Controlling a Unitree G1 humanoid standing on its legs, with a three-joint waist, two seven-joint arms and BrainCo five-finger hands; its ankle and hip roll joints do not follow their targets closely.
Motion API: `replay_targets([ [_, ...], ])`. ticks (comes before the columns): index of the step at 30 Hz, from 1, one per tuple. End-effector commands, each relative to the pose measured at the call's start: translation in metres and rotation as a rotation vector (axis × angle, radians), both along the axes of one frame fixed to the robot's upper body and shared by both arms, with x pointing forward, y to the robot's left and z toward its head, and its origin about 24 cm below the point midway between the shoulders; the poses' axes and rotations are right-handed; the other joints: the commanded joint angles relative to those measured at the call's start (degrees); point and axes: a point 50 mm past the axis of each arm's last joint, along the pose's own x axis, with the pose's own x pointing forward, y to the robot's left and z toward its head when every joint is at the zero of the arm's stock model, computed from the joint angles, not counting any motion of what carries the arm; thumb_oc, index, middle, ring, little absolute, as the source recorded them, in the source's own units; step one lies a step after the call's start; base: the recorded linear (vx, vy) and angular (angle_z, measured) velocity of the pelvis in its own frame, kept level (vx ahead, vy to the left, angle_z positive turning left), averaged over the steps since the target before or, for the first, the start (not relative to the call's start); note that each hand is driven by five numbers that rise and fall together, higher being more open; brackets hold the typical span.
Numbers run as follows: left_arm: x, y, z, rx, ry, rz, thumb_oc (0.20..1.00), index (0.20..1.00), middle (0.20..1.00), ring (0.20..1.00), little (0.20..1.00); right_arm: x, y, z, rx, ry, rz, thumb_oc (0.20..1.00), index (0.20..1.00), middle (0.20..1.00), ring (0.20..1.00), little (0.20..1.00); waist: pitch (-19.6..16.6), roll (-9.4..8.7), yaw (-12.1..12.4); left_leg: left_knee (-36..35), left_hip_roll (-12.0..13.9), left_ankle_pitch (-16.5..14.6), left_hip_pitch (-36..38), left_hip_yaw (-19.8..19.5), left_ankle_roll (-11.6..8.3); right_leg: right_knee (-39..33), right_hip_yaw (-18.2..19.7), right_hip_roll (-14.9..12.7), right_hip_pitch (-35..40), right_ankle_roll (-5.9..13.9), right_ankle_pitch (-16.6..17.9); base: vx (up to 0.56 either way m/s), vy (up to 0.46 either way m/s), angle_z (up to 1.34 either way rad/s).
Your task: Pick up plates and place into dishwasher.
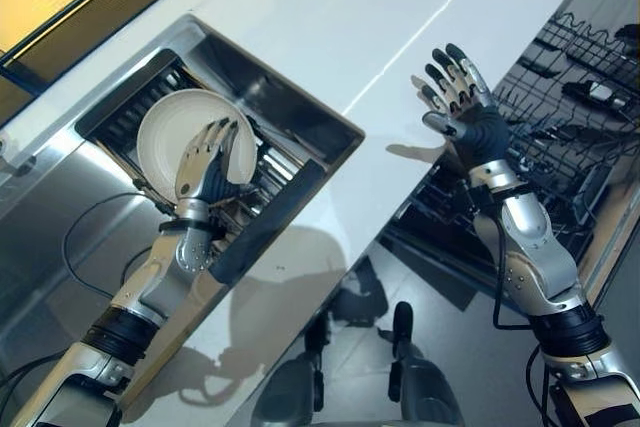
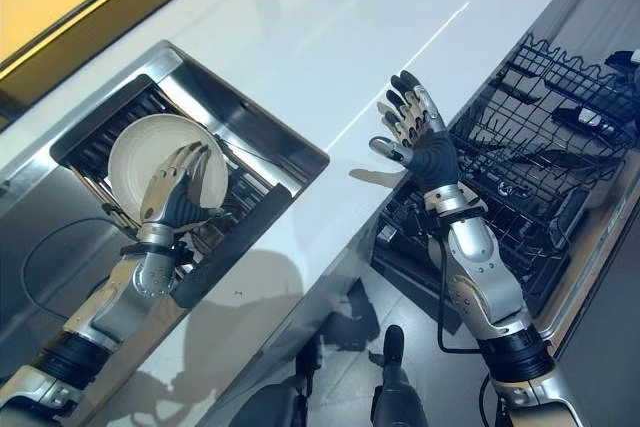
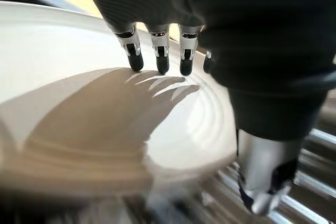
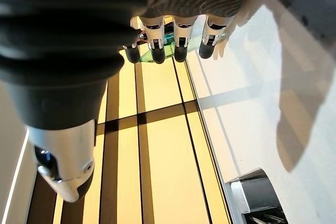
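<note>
One plate [image 1: 175, 127] in sink rack, left robot hand [image 1: 207, 162] flat on it; right robot hand [image 1: 462, 97] spread over counter [image 1: 330, 17].

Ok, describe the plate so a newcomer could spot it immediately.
Start at the long white countertop and find the steel sink sunk into it on the robot's left. Inside, the round cream-white plate leans tilted against a dark rack, with the left hand on it; it is the one pale thing there.

Bright light falls from above, drawing a long glare streak across the glossy white countertop [image 1: 330, 37] and sharp arm shadows along its near edge. In the left wrist view the round cream plate [image 3: 79, 108] carries a crisp finger shadow, while its near rim smears into blur. The steel sink basin [image 1: 240, 67] mirrors its surroundings.
</note>
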Motion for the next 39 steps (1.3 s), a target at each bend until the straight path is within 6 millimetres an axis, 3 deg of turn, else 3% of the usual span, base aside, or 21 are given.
replay_targets([
  [1,0.005,-0.008,-0.002,-0.050,0.065,-0.056,1.000,1.000,1.000,1.000,1.000,0.006,-0.014,-0.055,-0.037,0.255,-0.089,1.000,1.000,1.000,1.000,1.000,2.68,-0.59,-0.91,2.10,0.45,0.19,-3.45,-1.27,-0.21,7.10,2.50,-3.65,-1.51,3.23,-4.93,0.00,0.000,0.00],
  [24,-0.020,0.005,-0.019,-0.122,0.175,-0.023,1.000,1.000,1.000,1.000,1.000,-0.007,-0.021,-0.083,-0.018,0.356,-0.123,1.000,1.000,1.000,1.000,1.000,-3.77,-0.49,1.19,2.06,0.43,-1.03,2.27,-1.98,-0.42,5.91,-0.33,-3.55,5.51,2.64,-6.67,0.03,-0.015,0.02],
  [39,-0.002,-0.013,-0.021,-0.064,0.149,-0.033,1.000,1.000,1.000,1.000,1.000,0.005,-0.016,-0.063,0.009,0.281,-0.117,1.000,1.000,1.000,1.000,1.000,1.52,-0.86,-0.27,3.17,0.72,-0.59,-2.13,-1.56,-0.28,7.16,1.12,-3.47,0.50,3.01,-5.51,-0.04,-0.021,-0.01],
])
